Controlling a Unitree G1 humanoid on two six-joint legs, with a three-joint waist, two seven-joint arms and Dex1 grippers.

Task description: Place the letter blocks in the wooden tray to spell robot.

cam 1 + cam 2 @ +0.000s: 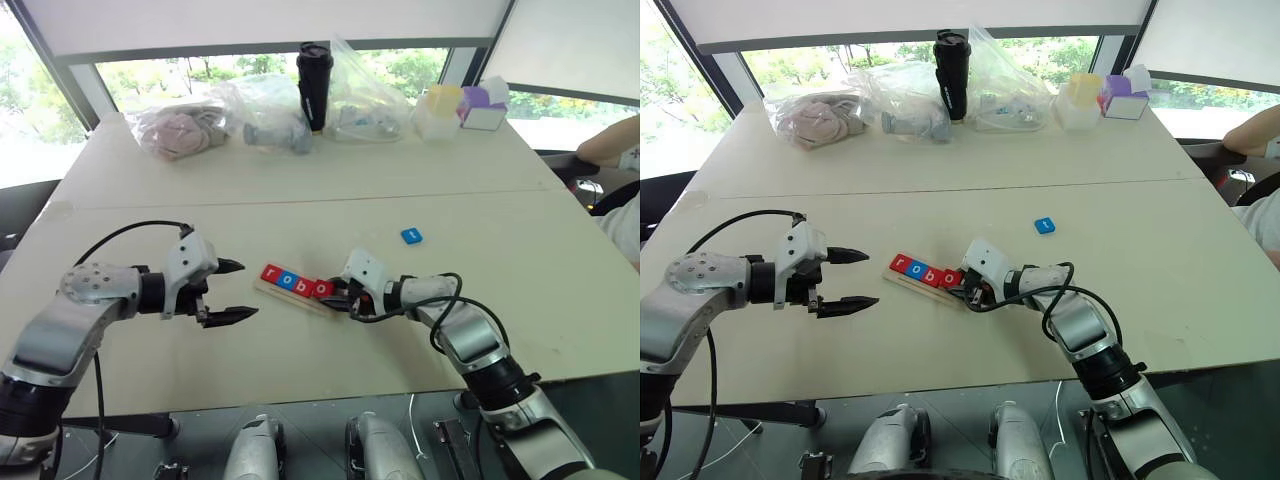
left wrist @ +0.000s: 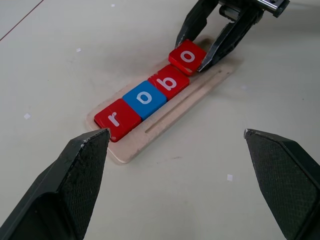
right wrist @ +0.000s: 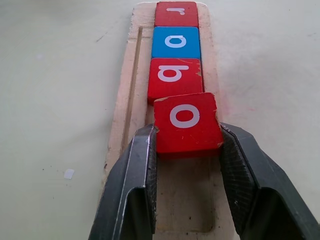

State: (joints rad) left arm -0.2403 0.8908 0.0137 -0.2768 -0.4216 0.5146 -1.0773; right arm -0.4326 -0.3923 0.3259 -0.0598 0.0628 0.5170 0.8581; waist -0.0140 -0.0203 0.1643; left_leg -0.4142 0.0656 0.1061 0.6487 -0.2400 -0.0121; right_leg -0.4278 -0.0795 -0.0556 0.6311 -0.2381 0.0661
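At the left of the head view, the left hand (image 1: 232,289) hovers over the pale counter (image 1: 300,190), fingers spread wide and empty, pointing at the wooden tray (image 1: 290,296) in the centre. Its tiles read "r", "o", "b", "o". The right hand (image 3: 187,150) is clamped on the red "o" tile (image 3: 186,124), held tilted. A blue tile (image 1: 411,236) lies apart, upper right.

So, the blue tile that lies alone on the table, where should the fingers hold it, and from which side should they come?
Probably from above, closing on two opposite side edges. The blue tile lies flat on the table with free space all around it, so its thin edges are the only faces to pinch. The right gripper holds the red o tile this way, one finger on each edge.
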